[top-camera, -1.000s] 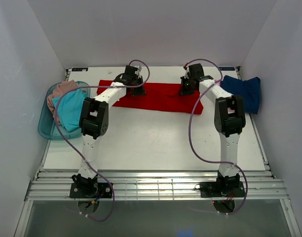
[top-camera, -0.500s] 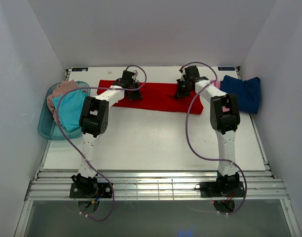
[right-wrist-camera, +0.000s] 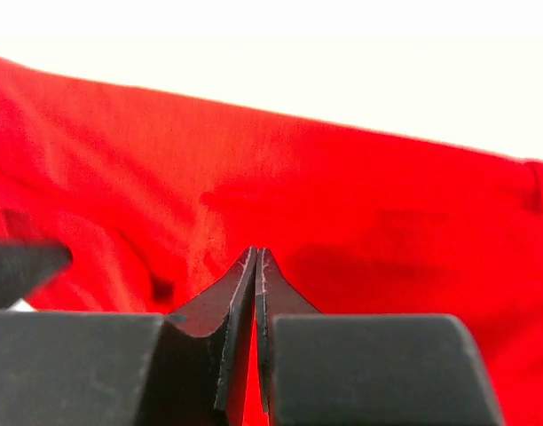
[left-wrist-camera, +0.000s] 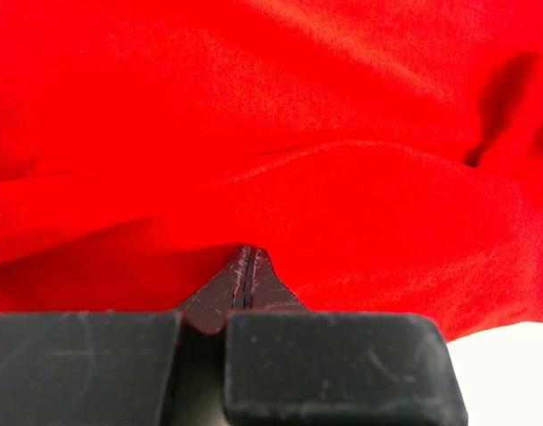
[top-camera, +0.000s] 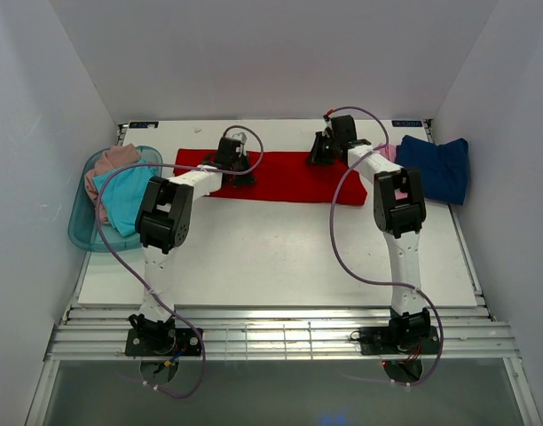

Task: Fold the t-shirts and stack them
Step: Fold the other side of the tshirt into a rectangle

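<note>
Both my arms stretch far forward, elbows bent high, wrists seemingly tipped downward. My left gripper (left-wrist-camera: pixel 245 255) is pinched tight, fingertips meeting; my right gripper (right-wrist-camera: pixel 255 255) is clamped likewise, only a sliver between fingers.

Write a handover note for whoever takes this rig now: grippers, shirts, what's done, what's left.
Left gripper: shut on the red t-shirt toward its left end.
Right gripper: shut on the same shirt toward its right end.
Red t-shirt lies across the far middle of the table, fold unfinished.
Navy t-shirt sits at far right, apparently folded; a sliver of pink cloth shows at its left edge.
Turquoise t-shirt and pink-beige t-shirt lie bunched in the teal tub, far left.
Left: finish red, stack it, then fold the tub's two.
</note>
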Robot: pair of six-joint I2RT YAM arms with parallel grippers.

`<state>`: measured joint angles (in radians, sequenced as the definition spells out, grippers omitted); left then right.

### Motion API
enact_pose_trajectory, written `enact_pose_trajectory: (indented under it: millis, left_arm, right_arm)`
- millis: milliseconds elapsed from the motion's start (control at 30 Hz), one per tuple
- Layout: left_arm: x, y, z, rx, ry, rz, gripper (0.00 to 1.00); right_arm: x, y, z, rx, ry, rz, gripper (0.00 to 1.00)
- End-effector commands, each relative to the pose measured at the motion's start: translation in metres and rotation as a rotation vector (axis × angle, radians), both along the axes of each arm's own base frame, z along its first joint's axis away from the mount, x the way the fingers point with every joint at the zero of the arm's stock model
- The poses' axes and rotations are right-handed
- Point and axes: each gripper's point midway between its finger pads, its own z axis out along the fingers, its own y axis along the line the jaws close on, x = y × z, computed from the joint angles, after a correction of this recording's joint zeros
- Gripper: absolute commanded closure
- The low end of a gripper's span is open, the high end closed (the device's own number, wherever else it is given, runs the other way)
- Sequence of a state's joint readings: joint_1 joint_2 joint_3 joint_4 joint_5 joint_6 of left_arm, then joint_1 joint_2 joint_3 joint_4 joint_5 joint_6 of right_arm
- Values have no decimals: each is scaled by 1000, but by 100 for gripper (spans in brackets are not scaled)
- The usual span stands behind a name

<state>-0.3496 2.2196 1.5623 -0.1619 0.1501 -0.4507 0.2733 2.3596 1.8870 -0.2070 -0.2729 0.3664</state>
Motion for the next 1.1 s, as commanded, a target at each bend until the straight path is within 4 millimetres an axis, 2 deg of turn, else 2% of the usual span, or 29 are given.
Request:
enact_pose_trajectory:
  millis: [0,67,100,167,200,233,267,300,333,367,400,433,467,500,533,633,700,900,1067]
  left_arm:
    - [-68,0,-45,80,210,-27,100]
    - [-81,-9,-47,80,224,-40,100]
    - [-83,-12,-47,82,224,-43,100]
    - [-87,-18,-45,81,225,-47,100]
    - [-87,-20,-43,77,220,-51,100]
    - [-87,-23,-41,73,217,-53,100]
    - [-86,-25,-34,67,211,-53,100]
    - [-81,-28,-26,61,191,-54,100]
    - [-79,-29,-21,61,178,-53,100]
    - [-77,-30,-16,69,165,-51,100]
    - [-70,-28,-3,81,127,-35,100]
    - [-67,-27,3,90,110,-27,100]
    - [-64,-23,8,106,97,-17,100]
    - [-58,-16,20,137,56,6,100]
    - [-55,-11,25,158,37,22,100]
    - [-51,4,40,224,-10,58,100]
    - [-50,15,45,267,-26,78,100]
    - [-61,32,32,330,-1,104,100]
    - [-64,36,27,336,5,115,100]
  right_arm:
    - [26,19,18,128,-90,-27,92]
    - [31,19,21,143,-105,-54,92]
    - [37,20,35,159,-155,-56,92]
    - [33,18,40,168,-176,-62,92]
    - [31,17,63,182,-224,-59,92]
    - [30,17,75,189,-265,-55,92]
    - [19,14,69,172,-260,-45,92]
    - [12,12,98,177,-313,-34,92]
    - [6,10,104,167,-330,-29,92]
    - [-7,9,98,145,-320,-18,92]
    - [-17,7,125,131,-381,3,92]
    - [-27,10,126,114,-384,23,92]
    - [-40,7,119,89,-368,32,92]
    - [-49,7,134,83,-397,46,92]
    - [-56,9,134,62,-405,71,92]
    - [-76,9,113,15,-331,105,92]
    - [-86,9,89,-7,-266,115,92]
    - [-102,12,25,-33,-67,126,92]
    - [-106,13,-4,-71,17,121,92]
